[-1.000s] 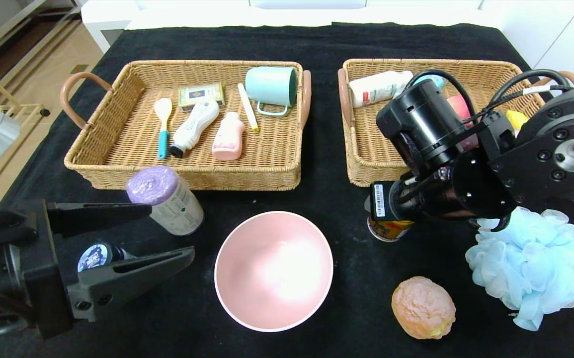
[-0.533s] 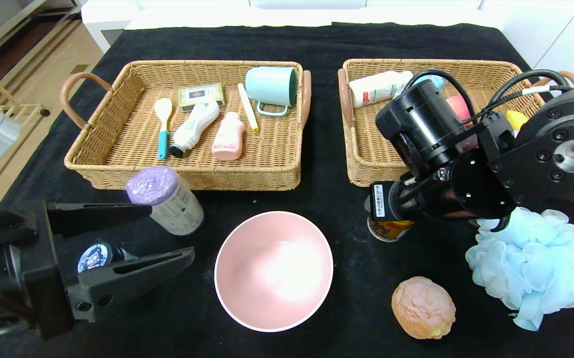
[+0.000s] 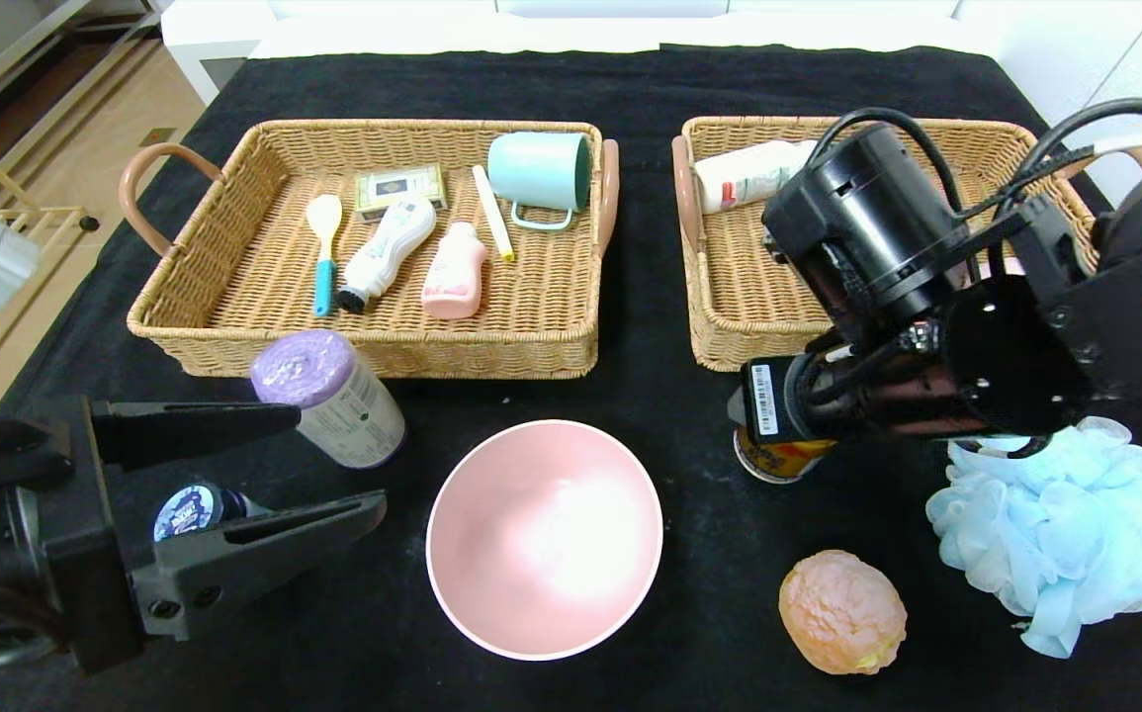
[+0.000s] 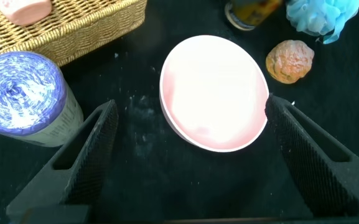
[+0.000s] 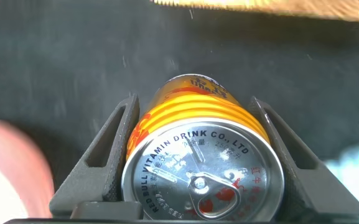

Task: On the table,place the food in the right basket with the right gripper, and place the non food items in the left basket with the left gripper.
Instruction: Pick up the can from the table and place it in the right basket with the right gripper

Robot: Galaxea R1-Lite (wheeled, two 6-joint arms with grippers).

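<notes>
My right gripper [image 5: 193,102] is shut on the gold-and-red drink can [image 5: 198,149], one finger on each side of it. In the head view the can [image 3: 781,460] shows under the wrist, just in front of the right basket [image 3: 719,331]. The orange-brown bun [image 3: 842,613] and the blue pouf [image 3: 1065,529] lie near the front right. My left gripper [image 3: 338,460] hangs open at the front left. The dark blue jar [image 3: 190,509] sits back between its fingers. The purple-capped canister [image 3: 328,396] stands just beyond them and the pink bowl [image 3: 544,539] lies ahead of them.
The left basket [image 3: 234,331] holds a mint cup [image 3: 539,173], a spoon, a brush, a pink bottle and a small box. A white bottle [image 3: 748,173] lies in the right basket. The table's left edge runs beside a wooden floor.
The right arm has risen and swung slightly right, and the can in its grip has shifted a little right with it. The left arm has not moved.
</notes>
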